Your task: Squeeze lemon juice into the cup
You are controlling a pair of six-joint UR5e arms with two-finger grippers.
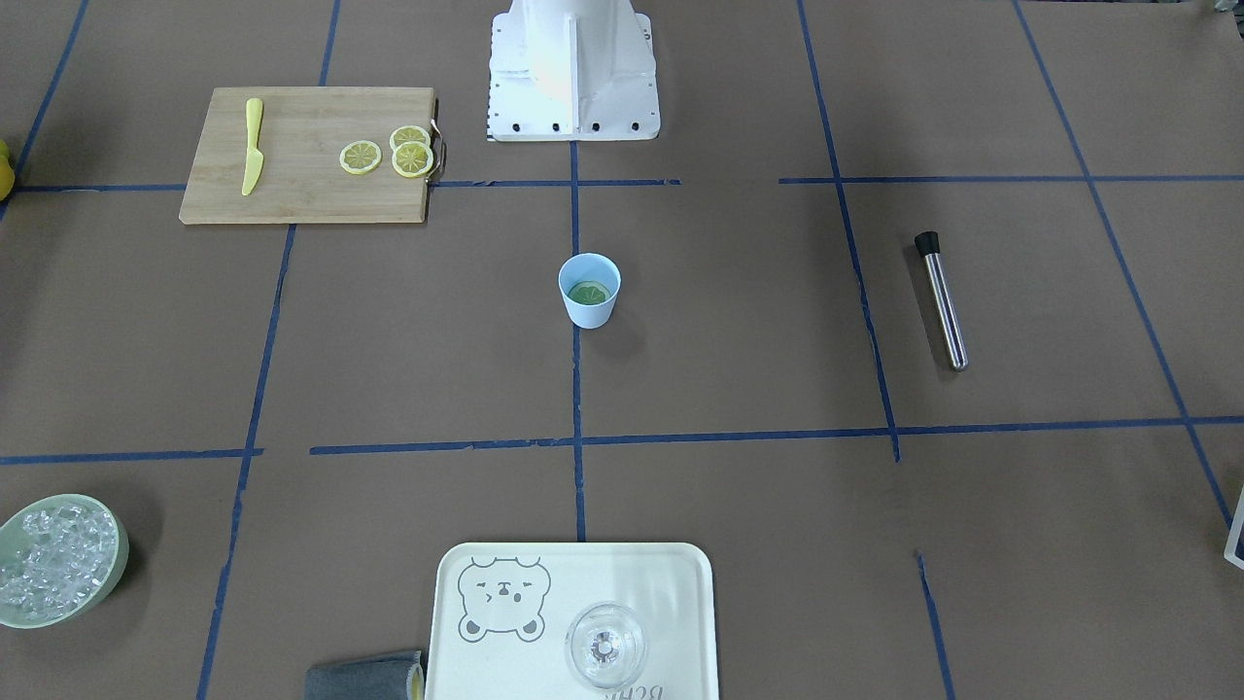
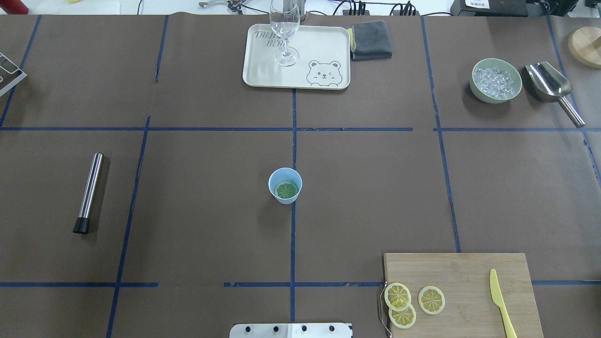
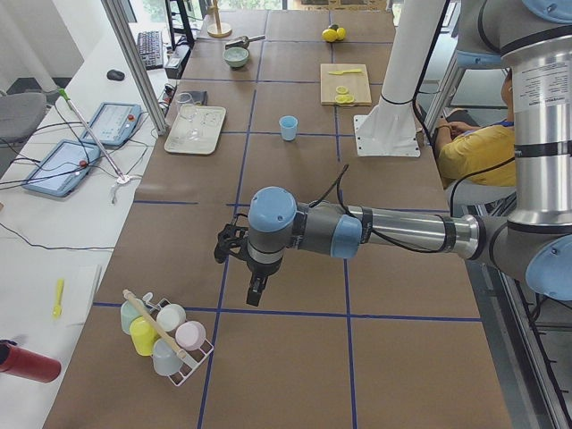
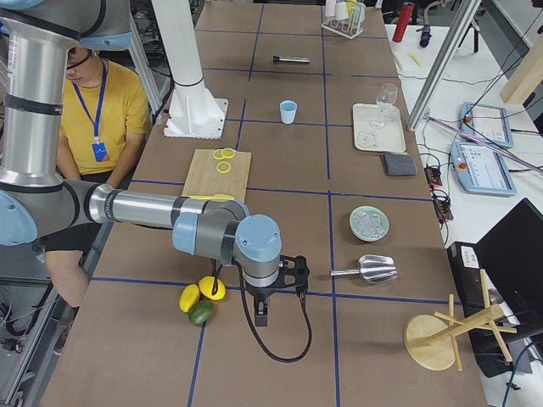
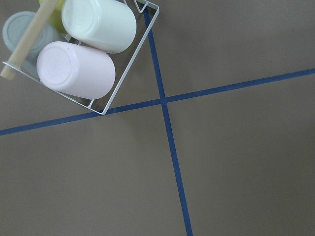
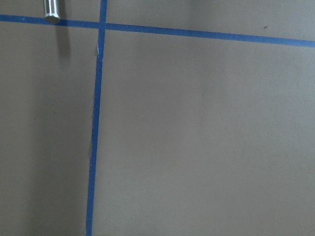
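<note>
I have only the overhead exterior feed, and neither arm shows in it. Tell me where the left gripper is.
Observer: The left gripper hangs above the table's left end, beside a white wire rack of pastel cups.
Operator: Now the right gripper.
Observer: The right gripper hangs above the table's right end, farther out than the wooden cutting board, near two whole yellow fruits and a green fruit.
Operator: Report the left wrist view.
Observer: A white cup and a pink cup lie in that rack, beside a blue tape crossing.
</note>
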